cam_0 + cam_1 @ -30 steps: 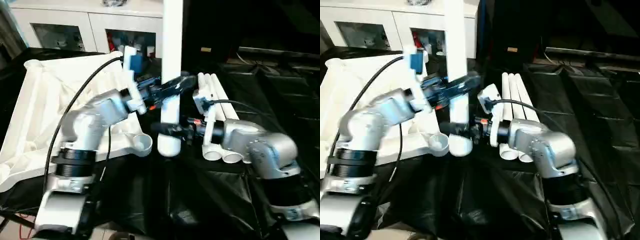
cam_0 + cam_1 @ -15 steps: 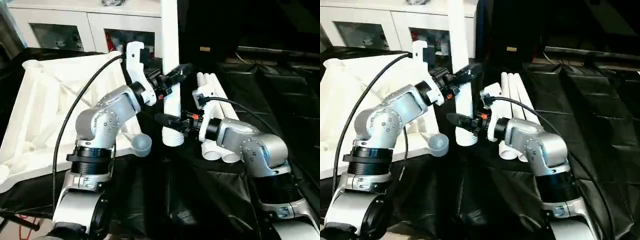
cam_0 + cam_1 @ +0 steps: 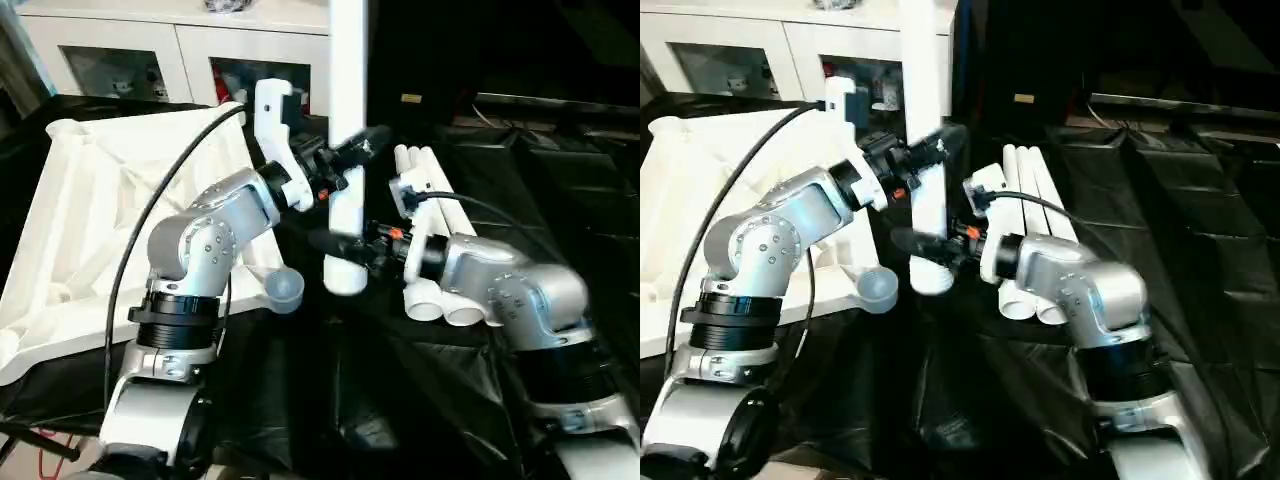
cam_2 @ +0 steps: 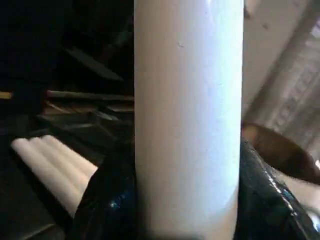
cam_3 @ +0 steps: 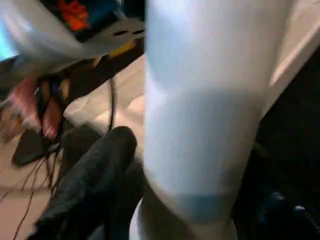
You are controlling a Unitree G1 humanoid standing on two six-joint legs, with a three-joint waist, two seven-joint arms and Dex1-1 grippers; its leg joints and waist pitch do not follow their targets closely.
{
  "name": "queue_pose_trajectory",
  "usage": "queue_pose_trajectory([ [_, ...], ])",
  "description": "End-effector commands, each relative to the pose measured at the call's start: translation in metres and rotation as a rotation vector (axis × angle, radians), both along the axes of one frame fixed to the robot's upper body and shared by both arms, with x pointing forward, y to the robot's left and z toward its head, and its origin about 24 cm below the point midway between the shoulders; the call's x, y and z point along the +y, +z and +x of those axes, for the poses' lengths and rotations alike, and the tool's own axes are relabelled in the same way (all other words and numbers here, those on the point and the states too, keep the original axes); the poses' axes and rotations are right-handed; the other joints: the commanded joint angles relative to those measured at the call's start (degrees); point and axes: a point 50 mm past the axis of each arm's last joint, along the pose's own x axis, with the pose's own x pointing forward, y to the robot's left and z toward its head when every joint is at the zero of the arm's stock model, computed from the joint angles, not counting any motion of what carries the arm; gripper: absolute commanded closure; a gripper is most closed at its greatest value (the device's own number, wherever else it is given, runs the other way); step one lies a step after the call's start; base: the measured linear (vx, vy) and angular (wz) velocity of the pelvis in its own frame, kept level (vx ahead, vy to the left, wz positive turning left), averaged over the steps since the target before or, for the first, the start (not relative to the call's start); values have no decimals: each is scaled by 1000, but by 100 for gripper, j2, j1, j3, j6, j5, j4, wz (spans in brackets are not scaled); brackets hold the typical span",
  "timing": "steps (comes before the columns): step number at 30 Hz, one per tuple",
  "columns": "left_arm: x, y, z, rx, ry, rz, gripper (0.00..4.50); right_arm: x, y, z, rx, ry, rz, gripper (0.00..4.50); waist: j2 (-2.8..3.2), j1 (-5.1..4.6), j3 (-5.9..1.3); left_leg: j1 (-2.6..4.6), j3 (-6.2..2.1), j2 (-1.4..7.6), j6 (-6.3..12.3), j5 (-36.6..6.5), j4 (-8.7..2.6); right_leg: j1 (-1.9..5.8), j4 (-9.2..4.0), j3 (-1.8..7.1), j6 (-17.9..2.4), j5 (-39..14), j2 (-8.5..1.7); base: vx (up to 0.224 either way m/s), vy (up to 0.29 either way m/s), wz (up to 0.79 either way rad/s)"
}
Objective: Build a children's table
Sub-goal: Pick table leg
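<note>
Upright white tubular leg (image 3: 347,130) at the centre of the head view, running off the frame at 12 o'clock, lower end hanging free just above the black sheet (image 3: 420,390).

Left gripper (image 3: 345,160) clamped on the leg from 9 o'clock, one black finger on each side of the tube; in the left wrist view the leg (image 4: 187,115) wedged between the dark fingers (image 4: 107,200).

Right gripper (image 3: 335,243) lower down, reaching in from 3 o'clock, near the leg's flared bottom end. One black finger lying across the front of the tube; jaws spread around it, but cannot tell whether pressing or merely bracketing. In the right wrist view the leg's bottom (image 5: 200,130) very close, a dark finger (image 5: 95,175) beside it.

Square tabletop (image 3: 100,220) lying upside down at 9 o'clock of the leg, ribbed underside facing up, tilted, one round corner socket (image 3: 285,290) at 9 o'clock of the leg's bottom, close to it but apart.

Three more white legs (image 3: 430,230) lying side by side on the black sheet at 3 o'clock of the upright one, open ends toward the robot, partly behind the right forearm.

White cabinet (image 3: 150,50) with glass-fronted compartments at 11 o'clock, behind the tabletop.
</note>
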Motion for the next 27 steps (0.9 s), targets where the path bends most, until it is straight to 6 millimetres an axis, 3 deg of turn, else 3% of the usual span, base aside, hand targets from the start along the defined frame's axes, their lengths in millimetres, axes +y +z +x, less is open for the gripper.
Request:
queue_pose_trajectory([
  [1,-5,8,-5,-58,-58,19,264,3,8,-3,-20,60,-14,147,15,1,-441,45,-37,151,26,-370,-328,355,-413,262,-1296,399,-387,0,0,0],
  [4,-6,10,-6,-64,-76,17,264,1,7,0,-16,50,-28,147,-18,-6,-445,41,-28,148,36,-334,-321,358,-416,265,-1321,407,-386,0,0,0],
  [18,-5,10,-8,-74,-85,12,264,0,-2,6,32,-17,-59,147,4,-6,-452,48,-29,150,26,-291,-320,347,-400,260,-1363,439,-381,0,0,0],
  [19,-5,10,-8,-73,-86,11,264,0,-2,6,34,-18,-53,175,11,-2,-455,47,-30,149,26,-281,-317,352,-397,260,-1370,478,-385,0,0,0],
  [27,-5,9,-10,-73,-99,8,264,3,-3,5,37,-20,-37,239,10,-8,-447,50,-30,153,7,-338,-325,347,-404,260,-1355,385,-383,0,0,0],
])
